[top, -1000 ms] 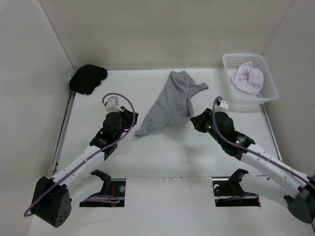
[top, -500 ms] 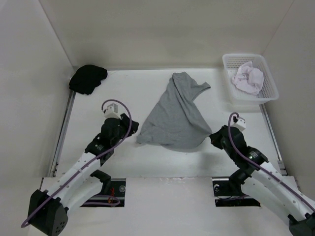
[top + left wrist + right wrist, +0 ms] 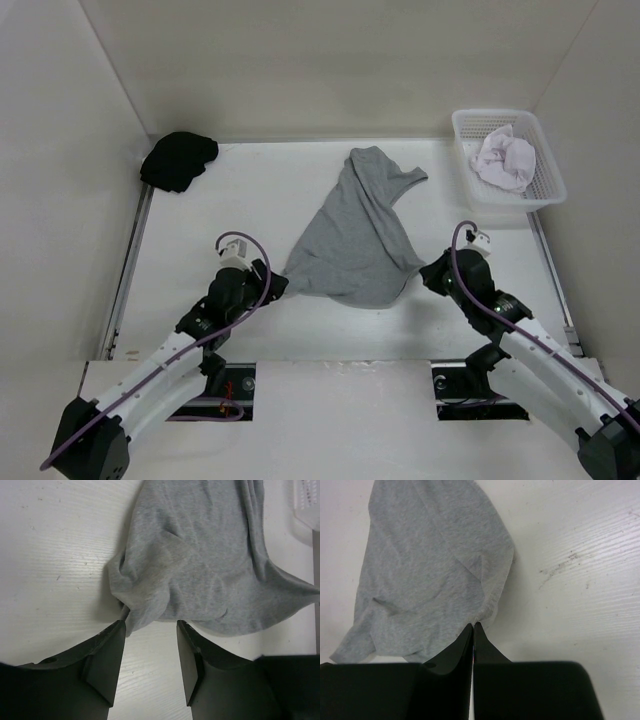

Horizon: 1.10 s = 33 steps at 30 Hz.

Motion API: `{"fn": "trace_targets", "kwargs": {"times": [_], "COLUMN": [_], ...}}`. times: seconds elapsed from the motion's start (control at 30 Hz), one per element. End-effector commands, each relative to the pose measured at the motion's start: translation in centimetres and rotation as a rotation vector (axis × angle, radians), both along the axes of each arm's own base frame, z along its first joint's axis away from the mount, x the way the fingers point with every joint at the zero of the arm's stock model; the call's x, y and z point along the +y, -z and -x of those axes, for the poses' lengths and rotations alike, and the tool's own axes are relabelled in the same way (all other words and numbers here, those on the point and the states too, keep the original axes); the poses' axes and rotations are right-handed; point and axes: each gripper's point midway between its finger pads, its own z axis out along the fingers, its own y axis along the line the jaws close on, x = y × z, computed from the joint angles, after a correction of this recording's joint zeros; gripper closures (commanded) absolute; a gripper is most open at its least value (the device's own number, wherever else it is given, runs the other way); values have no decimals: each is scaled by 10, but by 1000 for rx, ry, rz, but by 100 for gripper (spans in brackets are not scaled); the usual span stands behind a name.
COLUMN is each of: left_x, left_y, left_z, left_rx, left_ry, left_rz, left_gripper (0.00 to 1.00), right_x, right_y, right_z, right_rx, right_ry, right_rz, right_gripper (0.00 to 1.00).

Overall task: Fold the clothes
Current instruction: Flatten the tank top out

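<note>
The clothes [image 3: 355,240], one plain grey knit garment, lie spread in a rough triangle on the white table, narrow end toward the back wall. My left gripper [image 3: 277,286] stands open at the garment's near-left corner. In the left wrist view the bunched corner [image 3: 135,615] just touches the left fingertip [image 3: 119,627], and bare table shows between the jaws of my left gripper [image 3: 151,630]. My right gripper [image 3: 428,272] is at the near-right corner. In the right wrist view my right gripper [image 3: 472,626] is shut, pinching the puckered hem [image 3: 487,607] of the clothes [image 3: 420,570].
A black cloth bundle [image 3: 180,160] sits in the back-left corner. A white mesh basket [image 3: 462,178] with a pale pinkish cloth [image 3: 503,160] stands at the back right; its corner [image 3: 307,505] shows in the left wrist view. Walls close in three sides.
The left gripper has opened and come down toward the near edge, to the garment's left corner. The right gripper pulled its corner out right, spreading the garment wider.
</note>
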Motion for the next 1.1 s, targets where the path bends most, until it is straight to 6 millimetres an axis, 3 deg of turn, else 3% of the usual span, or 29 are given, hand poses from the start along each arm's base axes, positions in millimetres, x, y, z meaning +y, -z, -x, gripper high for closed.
{"fn": "trace_targets", "kwargs": {"times": [0.0,0.2,0.3,0.33,0.37,0.43,0.5,0.6,0.67,0.73,0.9,1.0,1.07], "left_x": [-12,-15,-18,-22,-31,-36,-31,-16,-9,-1,11,13,6], "left_y": [-11,-3,-9,-18,-41,-67,-107,-137,-131,-109,-46,-31,-27], "left_z": [-14,-29,-34,-34,-31,-20,0,27,34,30,-15,-28,-20], "left_rx": [-47,-19,-24,-28,-47,-58,-43,14,65,120,203,208,175], "left_ry": [21,15,15,25,58,79,79,80,63,17,-84,-93,-48], "left_rz": [24,-46,-60,-43,-12,8,28,6,-10,-36,-27,-35,-54], "left_gripper": [57,69,90,95,97,97,97,92,88,83,83,83,84], "right_x": [9,9,9,9,9,7,5,3,5,10,13,14,13], "right_y": [-12,-20,-22,-22,-23,-24,-24,-20,-13,-9,-9,-10,-6], "right_z": [-8,-7,-6,-7,-7,-6,-5,-6,-9,-10,-11,-10,-8], "right_rx": [-56,-74,-82,-84,-85,-89,-96,-99,-90,-82,-83,-87,-80], "right_ry": [-30,-35,-37,-39,-42,-44,-39,-25,-29,-45,-62,-68,-64], "right_rz": [-34,-41,-41,-39,-34,-26,-29,-39,-41,-47,-46,-48,-43], "right_gripper": [98,98,98,98,98,98,98,98,98,98,98,98,98]}}
